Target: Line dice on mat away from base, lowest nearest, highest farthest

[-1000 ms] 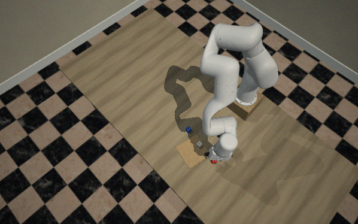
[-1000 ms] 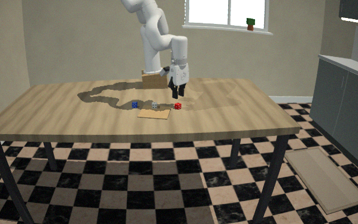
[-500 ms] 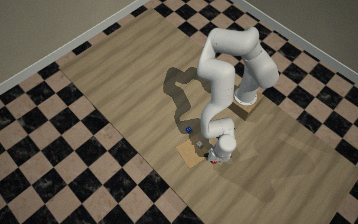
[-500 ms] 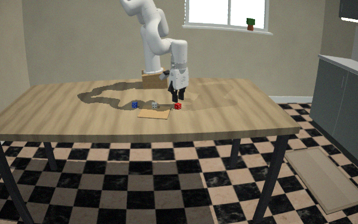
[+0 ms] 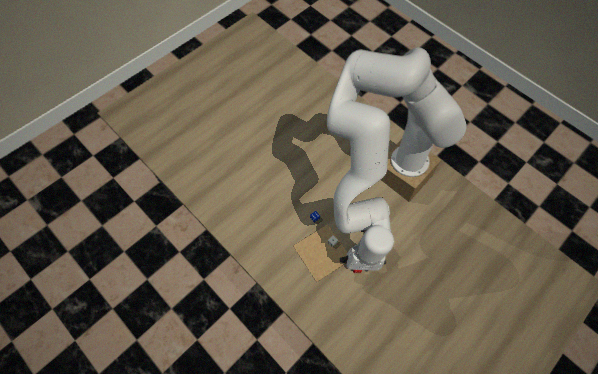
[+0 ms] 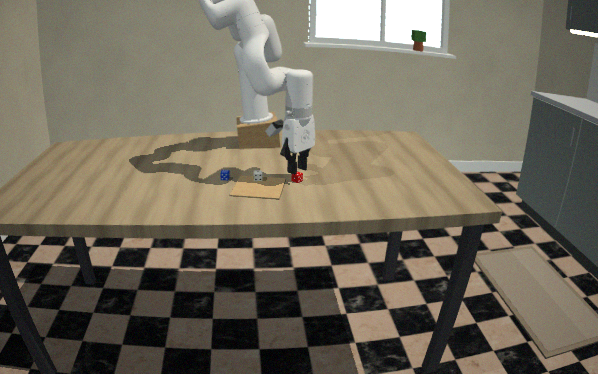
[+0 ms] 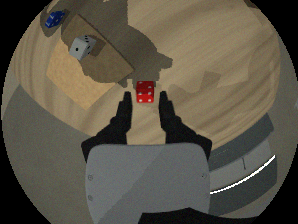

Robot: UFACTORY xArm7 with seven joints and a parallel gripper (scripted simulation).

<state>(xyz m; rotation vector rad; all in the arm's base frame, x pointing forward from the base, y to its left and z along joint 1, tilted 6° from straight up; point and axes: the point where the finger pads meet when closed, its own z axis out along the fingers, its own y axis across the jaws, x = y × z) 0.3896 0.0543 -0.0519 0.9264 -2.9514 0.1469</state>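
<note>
While the small red cube die (image 6: 297,177) sits on the wooden bench just off the right edge of the flat square tan mat (image 6: 258,189), the white-bodied gripper with black fingers (image 6: 297,166) hangs directly above it, pointing straight down.

- Gripper: jaws partly open with nothing between them; in the wrist view the fingertips frame the red die (image 7: 144,91), which lies beyond them. The gap looks set a little wider than the die, probably so the fingers can drop around it without nudging it.
- Red die: on bare wood, not on the mat, near the middle of the bench. Top face unreadable.
- Small grey-white cube die (image 6: 257,175): at the mat's far edge, toward the arm's wooden base block (image 6: 257,136); whether it is wholly on the mat cannot be told.
- Small blue cube die (image 6: 225,174): on bare wood beside the mat's far-left corner, off the mat.
- Task standing: at least two dice appear unplaced; a top-down grip would keep a die's upward face unchanged.
</note>
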